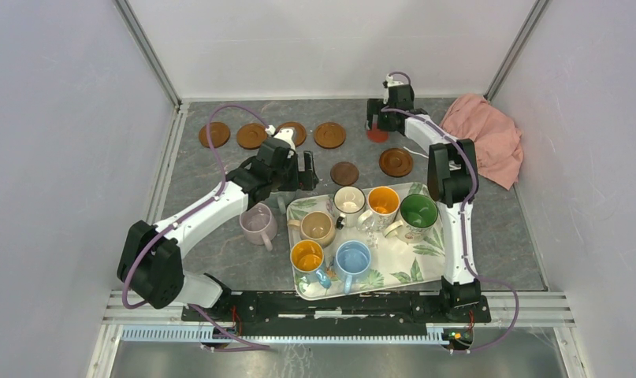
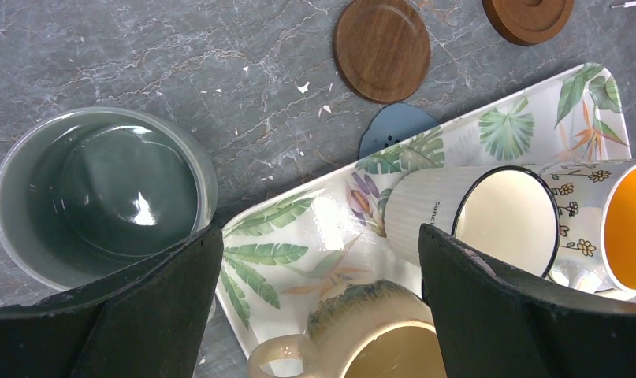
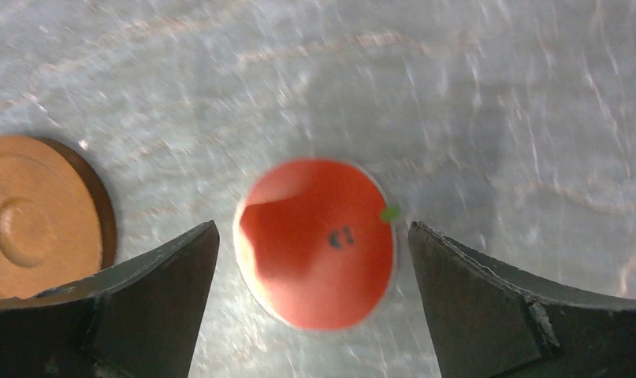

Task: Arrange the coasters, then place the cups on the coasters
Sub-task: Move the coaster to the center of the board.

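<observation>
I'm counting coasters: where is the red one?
In the top view the red coaster lies on the table, far side, right of centre, below the right gripper, a brown coaster just left of it.

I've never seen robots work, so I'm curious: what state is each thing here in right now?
left gripper: open, empty.
right gripper: open, empty.
red coaster: flat on the table, ungripped.
pale pink cup: upright on the table, off the tray.
grey-green cup: upright, empty.
tray: carrying six upright cups.
grey-blue coaster: partly under the tray.
pink cloth: crumpled.
</observation>
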`<state>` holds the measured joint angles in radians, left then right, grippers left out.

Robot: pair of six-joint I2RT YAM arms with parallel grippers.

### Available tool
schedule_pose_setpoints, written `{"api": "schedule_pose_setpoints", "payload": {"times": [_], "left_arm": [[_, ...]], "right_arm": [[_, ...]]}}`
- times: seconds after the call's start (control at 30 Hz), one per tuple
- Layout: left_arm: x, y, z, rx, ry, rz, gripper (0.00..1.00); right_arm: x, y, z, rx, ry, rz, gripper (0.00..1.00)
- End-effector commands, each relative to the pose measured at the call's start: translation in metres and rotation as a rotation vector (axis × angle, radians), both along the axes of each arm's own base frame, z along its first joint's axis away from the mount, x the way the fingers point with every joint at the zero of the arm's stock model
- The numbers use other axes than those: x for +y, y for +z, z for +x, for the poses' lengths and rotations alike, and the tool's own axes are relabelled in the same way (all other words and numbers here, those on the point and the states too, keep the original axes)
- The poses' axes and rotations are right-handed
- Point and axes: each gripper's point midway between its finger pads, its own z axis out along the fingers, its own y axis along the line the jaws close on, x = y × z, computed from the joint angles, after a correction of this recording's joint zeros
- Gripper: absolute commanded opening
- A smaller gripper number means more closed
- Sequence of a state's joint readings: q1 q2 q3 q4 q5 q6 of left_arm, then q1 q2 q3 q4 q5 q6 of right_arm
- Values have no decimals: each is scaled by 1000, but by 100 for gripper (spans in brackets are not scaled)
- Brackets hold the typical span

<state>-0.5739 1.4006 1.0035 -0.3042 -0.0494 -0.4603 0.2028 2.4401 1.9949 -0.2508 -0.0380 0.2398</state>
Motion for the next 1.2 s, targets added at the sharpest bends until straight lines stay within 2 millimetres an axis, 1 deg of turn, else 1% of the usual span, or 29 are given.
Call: {"api": "schedule_pose_setpoints", "payload": {"times": [0.0,0.1,0.2,0.4,0.5,0.67,0.93,1.07,1.13,1.17], "left_arm": [[-5,16,8,-60,-27,-20,100],[-5,16,8,-59,-28,-21,100],[-4,17,8,-62,-27,-23,100],[-3,17,9,-62,-21,-22,100],[-2,16,9,-61,-19,-21,100],[-1,16,10,-60,-18,-23,100],[-1,15,10,-56,-19,-25,100],[1,15,11,-57,-16,-17,100],[2,15,12,-61,-11,-12,100],[4,15,12,-63,-9,-8,100]], "right_arm": [[-12,26,-19,6,-59,49,98],[-14,21,-29,40,-65,48,98],[-9,19,-33,48,-55,76,98],[11,16,-32,61,-16,167,98],[21,14,-33,65,2,182,98],[32,9,-37,81,21,166,98],[35,5,-44,93,22,108,98],[31,13,-42,81,10,92,98],[28,23,-40,60,0,77,98],[26,32,-38,40,-2,73,98]]}}
